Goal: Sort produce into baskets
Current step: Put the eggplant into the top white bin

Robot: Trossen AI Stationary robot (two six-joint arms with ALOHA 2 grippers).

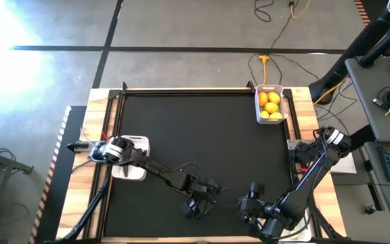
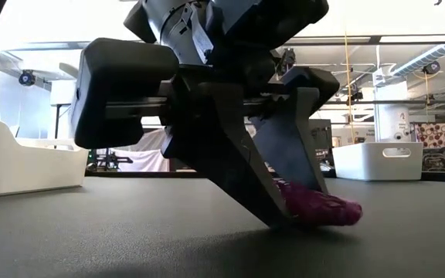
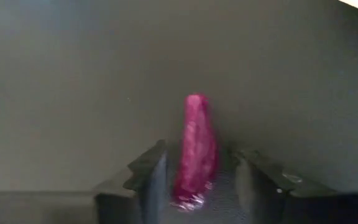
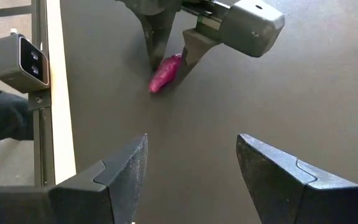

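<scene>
Purple against the black mat (image 1: 202, 129), the long vegetable (image 3: 194, 149) lies flat near the front edge, and I have the left gripper (image 3: 194, 180) lowered over it with a finger on either side, spread and not yet pinching, so a squeeze should catch it across its narrow width. My right gripper (image 4: 191, 168) waits just beside, fingers apart, holding nothing. One basket (image 1: 271, 104) at the far right corner already holds yellow fruit (image 1: 271, 103); another basket (image 1: 131, 157) sits under the left arm.
</scene>
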